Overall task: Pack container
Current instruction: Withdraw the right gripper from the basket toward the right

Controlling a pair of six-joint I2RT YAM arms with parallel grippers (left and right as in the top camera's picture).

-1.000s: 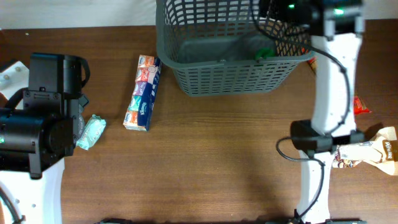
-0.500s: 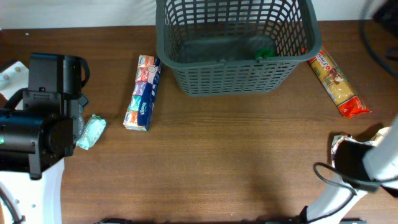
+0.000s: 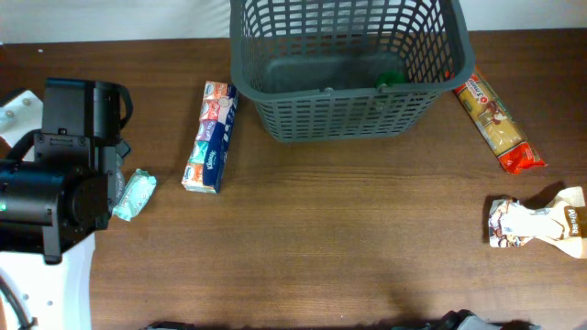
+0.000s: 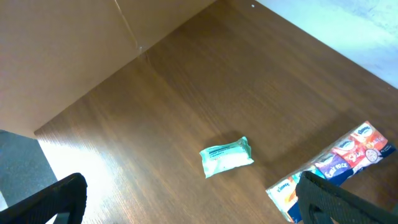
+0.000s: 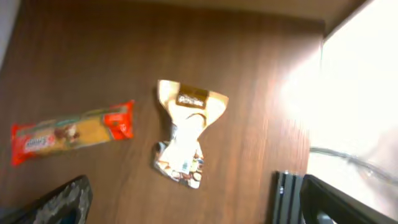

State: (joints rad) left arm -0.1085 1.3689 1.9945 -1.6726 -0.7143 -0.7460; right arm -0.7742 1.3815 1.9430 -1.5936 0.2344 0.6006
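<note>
**Basket at the far edge, both hands spread and empty**

The container, a dark grey basket with lattice sides, is seen standing at the far middle of the tabletop. Something green is seen inside it, low against the right part of the near wall; what it is cannot be told.

A long tissue multipack is laid flat to the left of the container, apart from it. A small mint-green packet is found further left and nearer the front, just beside the left arm in the overhead view.

To the right of the container an orange-and-red packet is laid slantwise. Its upper end is close to the basket's right corner, and whether the two touch cannot be told. A crumpled brown-and-white pouch is placed nearer the front, at the right edge, apart from that packet.

The left hand is held above the tabletop with its fingers spread wide and nothing pinched; the mint-green packet and one end of the tissue multipack are seen below it. The right hand is likewise spread wide and empty, with the pouch and the orange-and-red packet seen lying beneath it.
</note>
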